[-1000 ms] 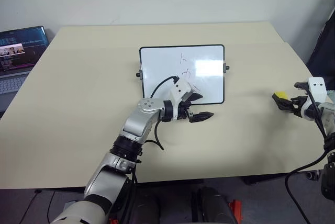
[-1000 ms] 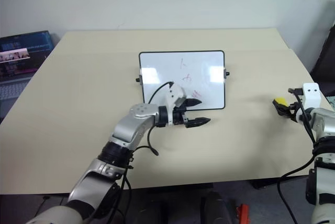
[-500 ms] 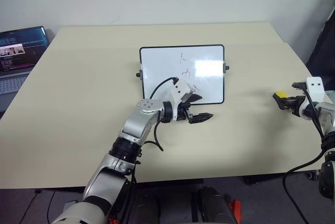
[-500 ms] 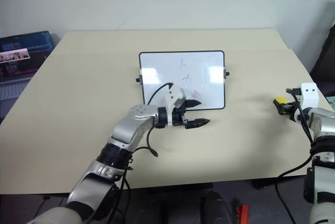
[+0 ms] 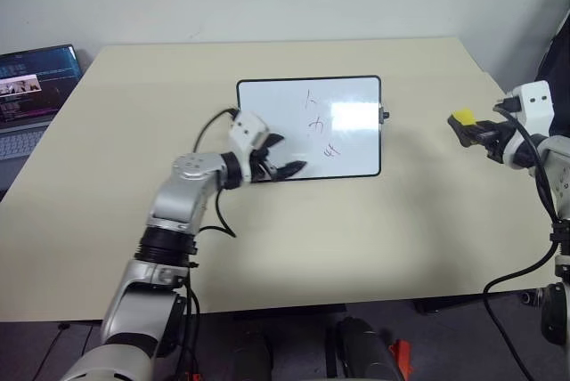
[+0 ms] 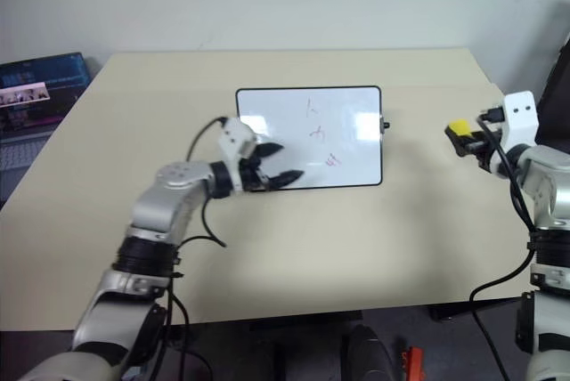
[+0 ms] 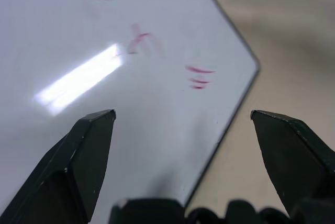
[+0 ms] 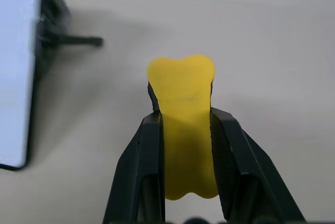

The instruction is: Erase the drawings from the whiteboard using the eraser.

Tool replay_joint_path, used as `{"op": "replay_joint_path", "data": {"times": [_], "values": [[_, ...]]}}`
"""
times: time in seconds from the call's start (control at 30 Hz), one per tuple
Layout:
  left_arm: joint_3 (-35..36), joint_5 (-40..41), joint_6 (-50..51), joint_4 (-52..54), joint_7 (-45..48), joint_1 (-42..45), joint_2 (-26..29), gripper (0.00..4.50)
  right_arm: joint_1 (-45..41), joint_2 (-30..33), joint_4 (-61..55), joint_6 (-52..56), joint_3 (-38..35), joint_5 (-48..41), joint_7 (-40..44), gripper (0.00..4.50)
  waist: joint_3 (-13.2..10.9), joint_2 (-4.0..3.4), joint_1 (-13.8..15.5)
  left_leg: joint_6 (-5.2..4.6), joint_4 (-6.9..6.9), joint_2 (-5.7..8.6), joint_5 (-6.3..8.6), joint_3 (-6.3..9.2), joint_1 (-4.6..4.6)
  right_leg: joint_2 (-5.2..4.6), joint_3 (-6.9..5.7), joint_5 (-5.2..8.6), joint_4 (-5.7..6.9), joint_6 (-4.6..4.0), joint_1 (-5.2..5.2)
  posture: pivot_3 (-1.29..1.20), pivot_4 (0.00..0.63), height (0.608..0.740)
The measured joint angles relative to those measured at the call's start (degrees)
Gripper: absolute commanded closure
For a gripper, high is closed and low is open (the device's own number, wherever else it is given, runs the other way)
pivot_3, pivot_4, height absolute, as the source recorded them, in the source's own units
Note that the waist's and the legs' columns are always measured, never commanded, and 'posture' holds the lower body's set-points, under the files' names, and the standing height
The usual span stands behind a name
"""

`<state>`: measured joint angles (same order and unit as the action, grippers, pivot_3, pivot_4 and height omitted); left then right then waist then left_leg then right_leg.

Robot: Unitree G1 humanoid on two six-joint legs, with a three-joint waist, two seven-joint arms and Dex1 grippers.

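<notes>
Right wrist view shows my right gripper [image 8: 184,130] squeezing the eraser [image 8: 183,103] by its sides (looks soft, light). My left gripper [image 7: 183,130] is spread wide.

Left pincer [image 5: 283,155] covers the whiteboard's [image 5: 347,132] near-left corner, frame and left knob hidden under it. Drawings [image 5: 313,120] small and faint from the head views but still readable as shapes; in the left wrist view they're smeared and soft [image 7: 199,76]. Eraser's [image 8: 184,130] sides are buried between the right pincer's fingers [image 8: 141,177], lower end in full view. Laptop [image 5: 31,96] cropped at the left edge, screen content unreadable. Desk's [image 5: 401,239] right corner runs behind the right arm. Whiteboard in the right wrist view [image 8: 15,67] clipped, just a sliver.
</notes>
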<state>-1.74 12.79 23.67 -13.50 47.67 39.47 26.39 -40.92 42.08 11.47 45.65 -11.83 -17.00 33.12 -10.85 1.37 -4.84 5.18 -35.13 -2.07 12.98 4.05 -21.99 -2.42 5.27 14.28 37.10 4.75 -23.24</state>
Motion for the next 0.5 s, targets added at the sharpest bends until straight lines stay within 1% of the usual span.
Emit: {"op": "replay_joint_path", "data": {"times": [0.07, 0.17, 0.3, 0.5], "values": [[1.4, 0.1, -0.1, -0.1, -0.8, 0.1, 1.0, 0.00, -3.1, -2.0, -0.1, 0.0, 1.5, 0.1, -0.7, 3.65, 0.0, 0.00, 0.0, 0.00, -0.01, 0.00, 0.00, 0.00, 0.00, 0.00, -0.01, 0.00, 0.01, 0.00, 0.00, 0.00, 0.150, 0.740], [2.1, 0.1, -0.1, 0.2, -0.9, 0.3, 1.6, 0.00, -9.1, -6.1, 0.4, -2.3, 6.6, 2.1, -1.0, 3.65, 0.0, 0.00, -0.1, 0.00, 0.02, 0.00, 0.00, 0.02, 0.01, 0.00, -0.02, 0.00, 0.03, -0.01, -0.03, 0.00, 0.150, 0.740], [1.9, 0.1, 0.6, 2.2, -0.8, -0.4, 1.7, 0.00, -14.4, -11.5, 5.1, -11.6, 13.6, 5.9, -0.2, 3.65, 0.0, 0.00, -0.1, 0.00, 0.02, 0.00, 0.00, 0.06, -0.08, 0.00, -0.08, -0.01, -0.02, -0.01, -0.06, 0.00, 0.150, 0.740], [2.1, 0.3, 2.7, 5.1, -0.7, -2.8, 3.7, 0.00, -20.7, -17.8, 19.7, -28.7, 20.2, 14.2, -0.6, 3.65, 0.0, -0.01, -0.1, 0.00, 0.02, 0.00, 0.00, 0.10, -0.23, -0.03, -0.15, -0.02, 0.03, -0.03, -0.21, 0.00, 0.150, 0.740]]}}
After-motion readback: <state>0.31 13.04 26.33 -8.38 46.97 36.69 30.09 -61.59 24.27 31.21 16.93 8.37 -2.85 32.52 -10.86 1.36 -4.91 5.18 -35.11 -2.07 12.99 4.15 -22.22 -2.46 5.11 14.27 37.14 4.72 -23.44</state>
